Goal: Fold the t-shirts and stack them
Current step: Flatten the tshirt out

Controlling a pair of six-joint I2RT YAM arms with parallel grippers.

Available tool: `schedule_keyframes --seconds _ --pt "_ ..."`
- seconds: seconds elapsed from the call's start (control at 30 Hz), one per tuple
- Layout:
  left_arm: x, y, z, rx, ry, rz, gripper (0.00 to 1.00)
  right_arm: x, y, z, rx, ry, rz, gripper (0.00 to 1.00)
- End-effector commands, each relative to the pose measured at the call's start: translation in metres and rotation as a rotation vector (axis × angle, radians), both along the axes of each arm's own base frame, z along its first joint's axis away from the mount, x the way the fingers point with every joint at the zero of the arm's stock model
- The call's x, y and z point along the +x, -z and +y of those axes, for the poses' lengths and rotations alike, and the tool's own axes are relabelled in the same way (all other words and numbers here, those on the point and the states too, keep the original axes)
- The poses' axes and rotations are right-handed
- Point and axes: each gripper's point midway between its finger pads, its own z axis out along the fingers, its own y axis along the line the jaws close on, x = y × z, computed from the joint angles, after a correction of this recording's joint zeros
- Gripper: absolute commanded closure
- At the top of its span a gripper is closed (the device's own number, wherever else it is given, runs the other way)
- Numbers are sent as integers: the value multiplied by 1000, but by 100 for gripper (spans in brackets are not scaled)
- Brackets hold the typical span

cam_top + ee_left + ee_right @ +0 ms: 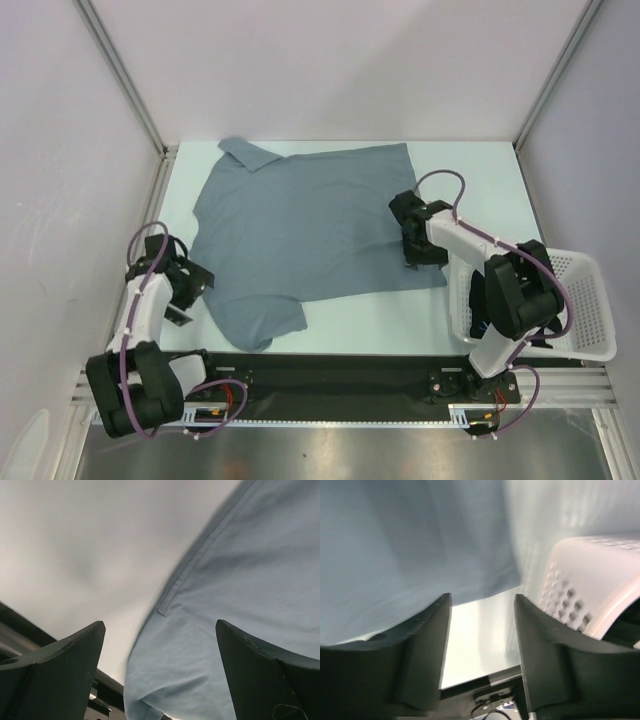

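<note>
The slate grey-blue t-shirt point(310, 225) lies spread flat on the table, with one sleeve at the far left and one sleeve at the near left. My left gripper point(190, 288) is open beside that near sleeve. In the left wrist view the gripper point(160, 625) hangs just above the sleeve cloth point(240, 580), its jaws wide apart. My right gripper point(413, 243) is open over the shirt's right edge. In the right wrist view the gripper point(482, 597) has bare table between its jaws, and the shirt's edge point(420, 545) lies just beyond the tips. The black t-shirt is partly in view in the white basket.
A white plastic lattice basket point(590, 300) stands at the table's right edge, next to the right arm, and also shows in the right wrist view point(585, 580). White walls enclose the table on three sides. A black rail point(330, 370) runs along the near edge.
</note>
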Motion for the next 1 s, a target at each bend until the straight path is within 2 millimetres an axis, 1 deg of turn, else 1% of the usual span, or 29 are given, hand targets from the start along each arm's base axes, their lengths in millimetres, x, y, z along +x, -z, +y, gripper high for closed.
schedule_keyframes --seconds 0.0,0.03,0.07,0.1,0.13,0.17,0.2,0.23,0.27,0.3,0.33,0.37,0.4,0.43,0.47,0.53,0.57,0.6,0.63,0.67,0.7,0.73,0.8,0.83,0.87,0.97 --pt "3 -39 17 105 -9 -52 1 8 -50 52 100 -191 -110 35" --pt "5 -46 17 131 12 -60 1 10 -61 71 168 -242 -151 33" --pt "6 -48 16 140 35 -66 2 7 -66 92 242 -302 -161 30" --pt "8 -49 13 143 80 -73 6 -15 -64 133 412 -421 -105 27" --pt "15 -50 7 142 125 -111 10 -14 -72 169 557 -516 -154 24" --pt "20 -51 -3 108 170 -141 13 -26 -76 195 677 -584 -151 23" --pt "22 -51 -8 99 205 -154 18 -62 -67 223 827 -666 -54 23" --pt "27 -53 -14 87 234 -180 18 -66 -79 251 952 -692 -85 23" --pt "31 -57 -24 43 267 -212 22 -77 -73 263 1007 -713 -49 24" --pt "35 -61 -34 10 317 -243 24 -97 -70 278 1057 -756 -9 24" --pt "38 -65 -41 -9 349 -267 25 -103 -64 287 1094 -778 -16 24" --pt "38 -67 -45 -24 368 -273 29 -111 -55 292 1108 -794 16 25" --pt "36 -67 -47 -20 390 -264 30 -123 -48 299 1113 -824 43 26" --pt "30 -64 -51 -24 410 -241 31 -128 -44 304 1127 -848 52 27" --pt "27 -63 -55 -30 421 -240 32 -138 -39 310 1157 -878 84 28" --pt "19 -55 -63 -53 447 -223 33 -150 -35 321 1164 -933 89 31" --pt "16 -53 -67 -63 457 -218 34 -151 -30 323 1149 -947 91 33" --pt "14 -53 -73 -85 462 -224 34 -151 -18 324 1127 -937 116 34" --pt "8 -51 -78 -106 473 -207 35 -154 -13 325 1117 -938 134 36" --pt "6 -51 -81 -118 477 -199 37 -152 -9 325 1103 -935 130 37" --pt "2 -51 -83 -119 478 -182 37 -151 -5 325 1091 -934 125 38" --pt "-9 -51 -84 -99 488 -138 37 -151 1 325 1078 -933 127 38" --pt "-17 -55 -88 -97 475 -130 37 -150 7 326 1059 -950 125 39" --pt "-27 -57 -90 -88 483 -122 37 -149 13 326 1047 -948 125 39" --pt "-32 -59 -91 -94 454 -122 36 -147 16 327 1035 -950 117 41" --pt "-44 -61 -94 -112 446 -155 37 -139 21 331 1009 -952 79 45"
